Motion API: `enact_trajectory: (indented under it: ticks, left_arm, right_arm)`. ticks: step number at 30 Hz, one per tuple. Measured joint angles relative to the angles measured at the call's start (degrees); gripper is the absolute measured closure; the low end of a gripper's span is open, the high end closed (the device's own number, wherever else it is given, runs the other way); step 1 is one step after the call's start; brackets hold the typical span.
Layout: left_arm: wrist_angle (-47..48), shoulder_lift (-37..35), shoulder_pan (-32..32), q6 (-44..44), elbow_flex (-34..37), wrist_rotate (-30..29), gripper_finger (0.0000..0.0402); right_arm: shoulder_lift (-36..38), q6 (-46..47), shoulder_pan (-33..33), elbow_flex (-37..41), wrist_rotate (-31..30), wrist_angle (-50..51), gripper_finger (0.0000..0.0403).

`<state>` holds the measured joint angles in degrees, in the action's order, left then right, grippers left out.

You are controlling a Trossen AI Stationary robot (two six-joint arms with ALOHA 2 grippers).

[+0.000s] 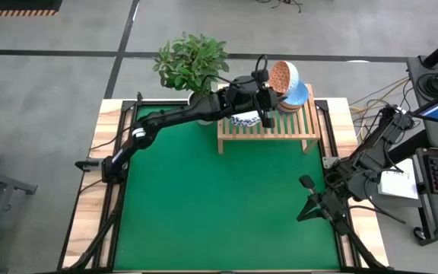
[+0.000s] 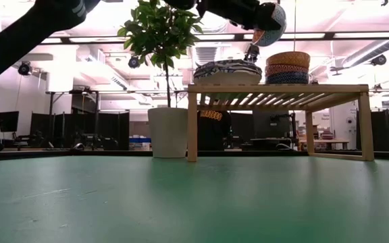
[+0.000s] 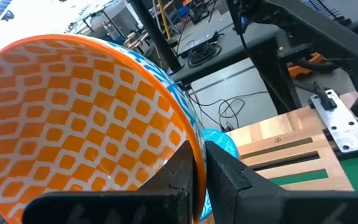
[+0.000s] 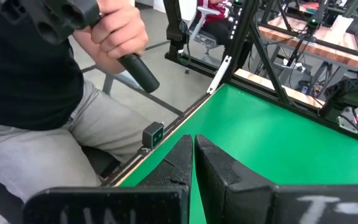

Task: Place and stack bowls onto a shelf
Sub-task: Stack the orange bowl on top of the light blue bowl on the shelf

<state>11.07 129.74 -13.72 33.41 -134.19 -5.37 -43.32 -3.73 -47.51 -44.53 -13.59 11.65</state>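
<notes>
Your left gripper (image 1: 268, 90) pinches the rim of the orange-patterned bowl (image 1: 281, 76), tipped on edge above the shelf (image 1: 267, 125), its opening facing left. A stack of small bowls (image 2: 288, 68) sits on the shelf's right end, a wide white bowl (image 2: 227, 71) on its left. Your right gripper (image 1: 304, 183) rests pressed together at the table's right edge.

The room is bright. Long ceiling lights (image 2: 356, 32) shine white in the low view and wash out the top of that picture. Against them the plant (image 2: 157, 30) and the left arm (image 2: 26, 34) look dark. The green table mat (image 1: 226, 198) is lit evenly from above, with only soft shadows. The orange bowl (image 3: 73, 118) is sharp up close.
</notes>
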Motion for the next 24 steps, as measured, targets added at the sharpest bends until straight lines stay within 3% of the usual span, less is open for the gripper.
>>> enact_trajectory:
  ticks: [24]
  left_arm:
    - [-0.91,2.43,-0.28,-1.38,-0.02,0.83,0.0390]
  right_arm:
    - [-0.01,-0.83,0.00,0.00,-0.03,-0.01,0.0394]
